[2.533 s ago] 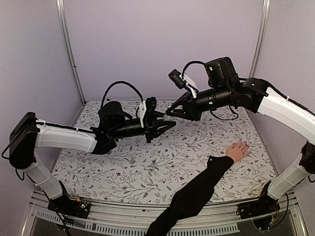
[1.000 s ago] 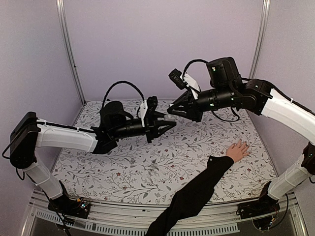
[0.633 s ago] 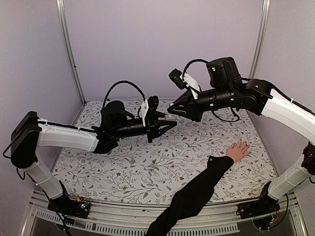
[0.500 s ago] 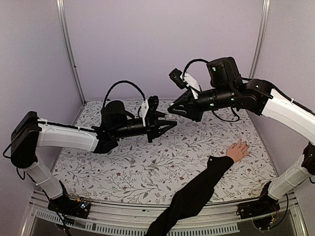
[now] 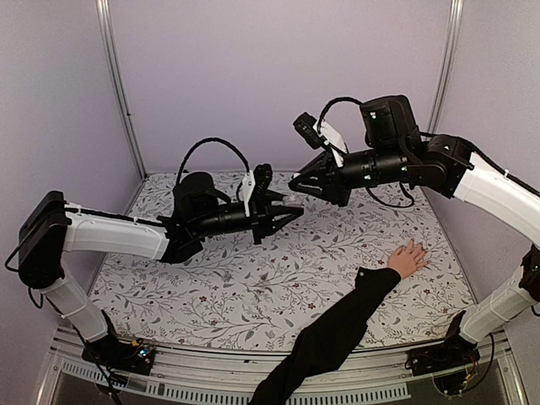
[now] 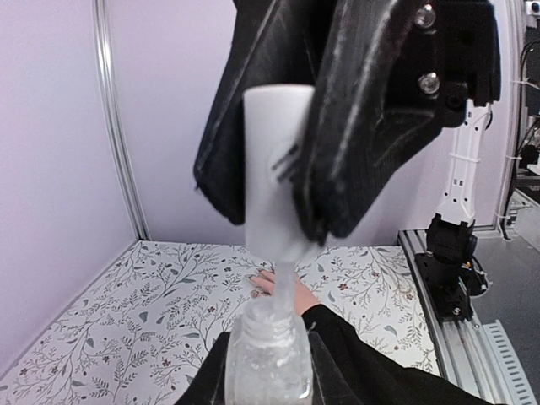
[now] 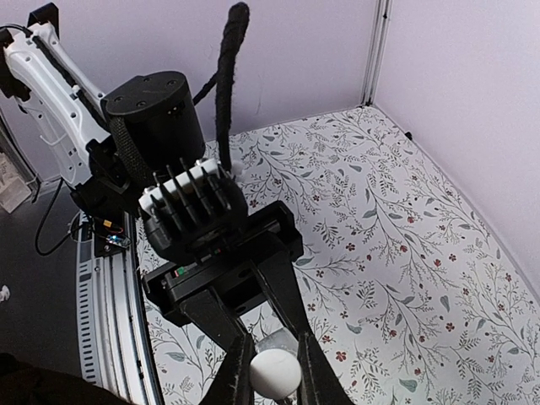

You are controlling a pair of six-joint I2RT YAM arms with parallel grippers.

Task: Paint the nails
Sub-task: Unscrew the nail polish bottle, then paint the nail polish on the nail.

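Bottle and brush cap joined in mid-air at centre; the nails [image 5: 417, 247] lie at lower right.

From the left edge the left arm stretches almost level, and the left gripper [image 5: 295, 211] is pinched on a small pale bottle [image 6: 268, 363]. Just right, the right arm arches in from the right edge, elbow bent. The right gripper [image 5: 293, 181] is clamped on the white cap [image 6: 272, 169], whose brush stem enters the bottle neck. The hand [image 5: 408, 258] rests flat on the floral table [image 5: 253, 287], well apart from both. The nails look tiny, hard and alive. They are likely nothing to grip, only for light brush strokes; the hold belongs on the cap.
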